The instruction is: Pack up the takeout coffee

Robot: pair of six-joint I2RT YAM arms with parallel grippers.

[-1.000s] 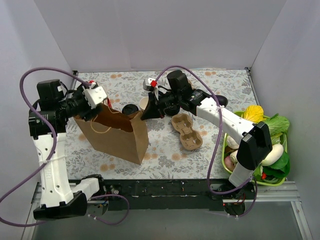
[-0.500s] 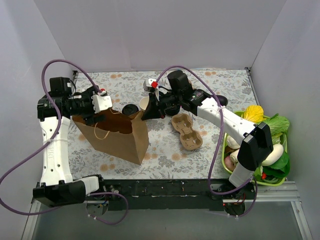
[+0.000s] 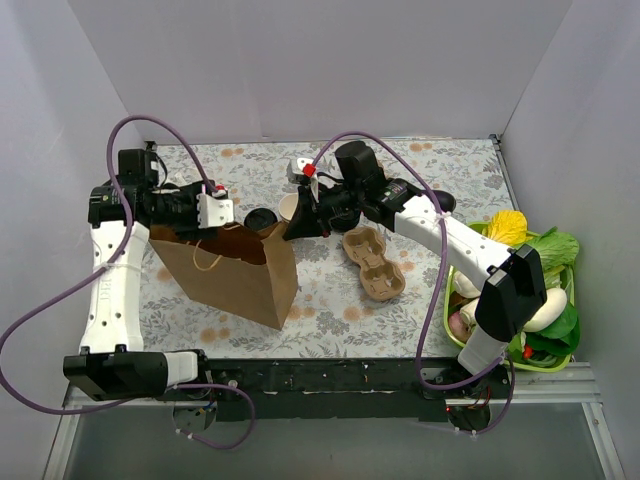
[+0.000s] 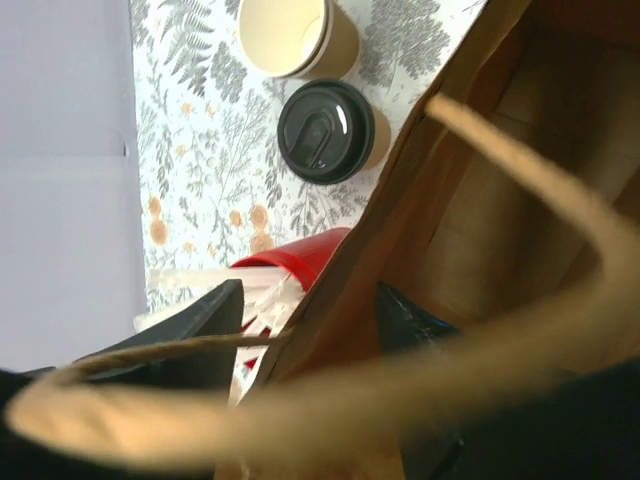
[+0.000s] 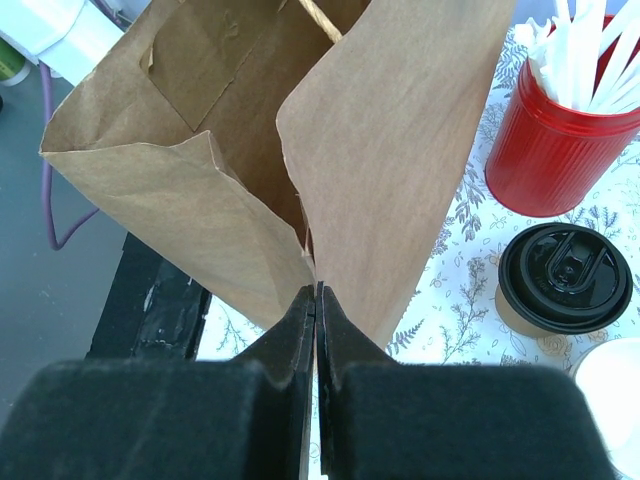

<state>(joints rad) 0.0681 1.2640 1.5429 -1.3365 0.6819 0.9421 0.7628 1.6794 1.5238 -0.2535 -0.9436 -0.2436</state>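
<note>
The takeout coffee, a cream paper cup with a black lid (image 3: 260, 218), stands on the table just behind the open brown paper bag (image 3: 235, 275). It also shows in the left wrist view (image 4: 325, 130) and the right wrist view (image 5: 563, 280). My left gripper (image 3: 215, 210) is at the bag's far left rim; in its own view (image 4: 310, 290) the jaws stand apart, one on each side of the bag wall (image 4: 470, 200). My right gripper (image 3: 291, 228) is shut on the bag's right folded edge (image 5: 316, 285), holding the bag open.
An open lidless paper cup (image 3: 288, 207) stands beside the lidded one. A red cup of white sticks (image 5: 560, 140) is behind the bag. A brown pulp two-cup carrier (image 3: 373, 262) lies right of the bag. A green basket of vegetables (image 3: 520, 290) sits at the right edge.
My left arm has swung upright and its gripper has shifted right along the bag's far rim. The bag mouth has shifted slightly. My right arm has not moved.
</note>
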